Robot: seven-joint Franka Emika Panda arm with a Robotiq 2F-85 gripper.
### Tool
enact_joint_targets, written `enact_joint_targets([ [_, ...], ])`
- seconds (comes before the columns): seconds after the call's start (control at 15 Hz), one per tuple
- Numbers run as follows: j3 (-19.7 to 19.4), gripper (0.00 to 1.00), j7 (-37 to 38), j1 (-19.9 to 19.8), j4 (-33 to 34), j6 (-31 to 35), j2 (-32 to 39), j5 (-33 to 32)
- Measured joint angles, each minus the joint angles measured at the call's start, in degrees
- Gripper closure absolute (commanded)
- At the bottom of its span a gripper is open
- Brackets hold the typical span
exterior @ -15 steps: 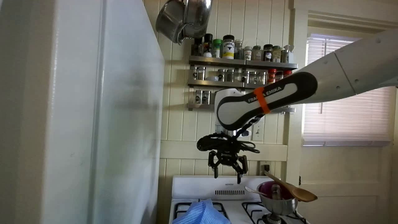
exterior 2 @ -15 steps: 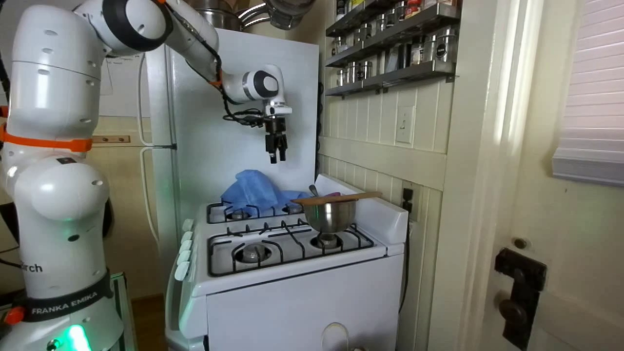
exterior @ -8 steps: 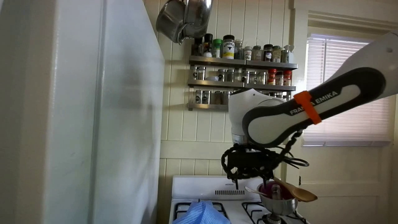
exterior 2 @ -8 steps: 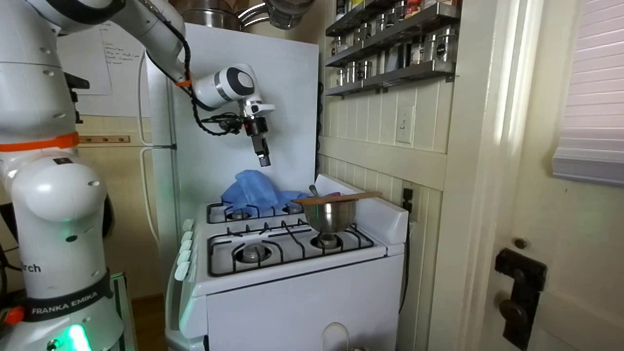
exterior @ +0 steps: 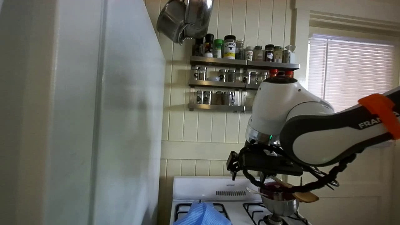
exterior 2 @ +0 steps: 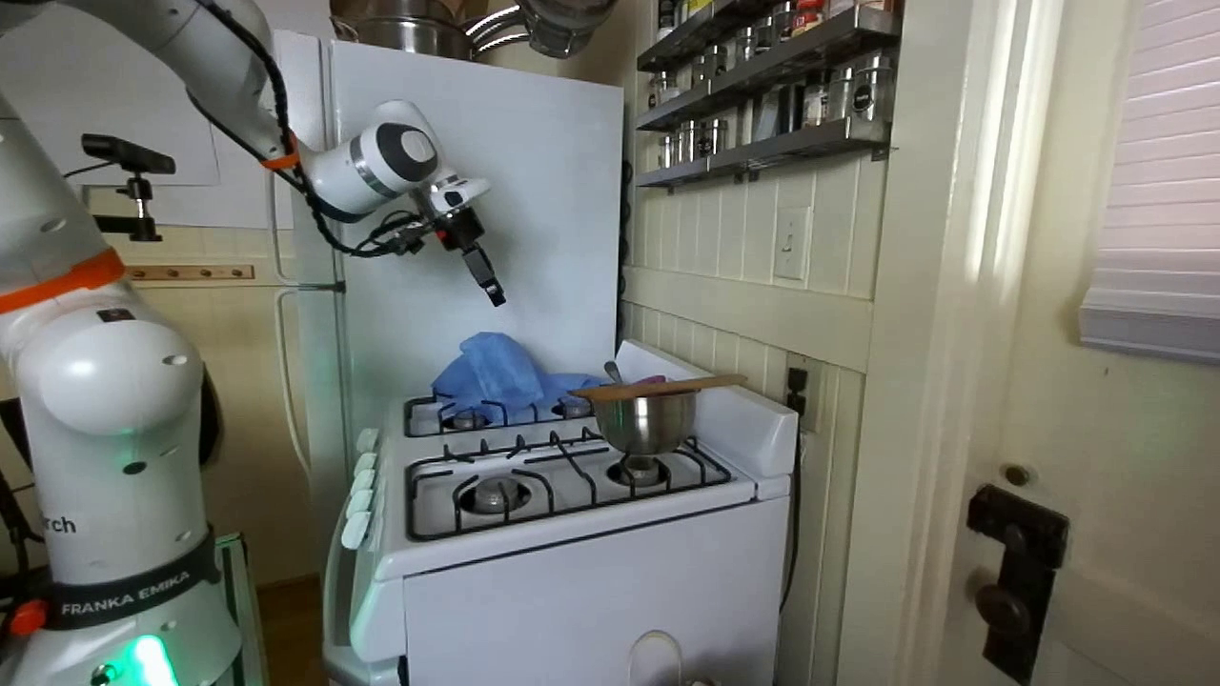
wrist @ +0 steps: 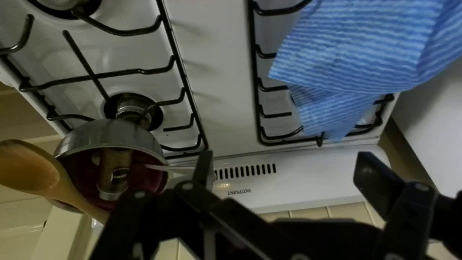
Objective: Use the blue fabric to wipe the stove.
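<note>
Spread wide and holding nothing, the end effector hangs above the counter, which here is the top of the stove, well apart from the cloth. That cloth lies in a heap over the grate along the counter's edge nearest the fridge, with a tail trailing toward the back edge. I'd expect it to be light and limp, soft enough to crumple in a pinch and hard to harm, though a loose flap might snag on the grate. To my eye the best hold is the raised fold that stands highest, toward the front edge, where the grip could close clear of the metal. As for the arm, it reaches in over the front edge with its wrist bent, so the end effector slants down toward the back edge rather than pointing straight at the counter. In the wrist view the cloth sits off to one side, so I judge the arm should swing toward the fridge edge, straighten and come down, giving a wide berth to the bowl and its spoon at the back corner farthest from the fridge.
</note>
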Motion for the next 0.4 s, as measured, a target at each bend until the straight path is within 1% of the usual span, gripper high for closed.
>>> enact_joint_targets([
  [0.27, 0.58, 0.00, -1.75, 0.52, -5.03, 0.16, -8.08, 11.52],
  [0.4, 0.58, 0.00, -1.75, 0.49, -7.68, 1.02, -12.07, 15.05],
])
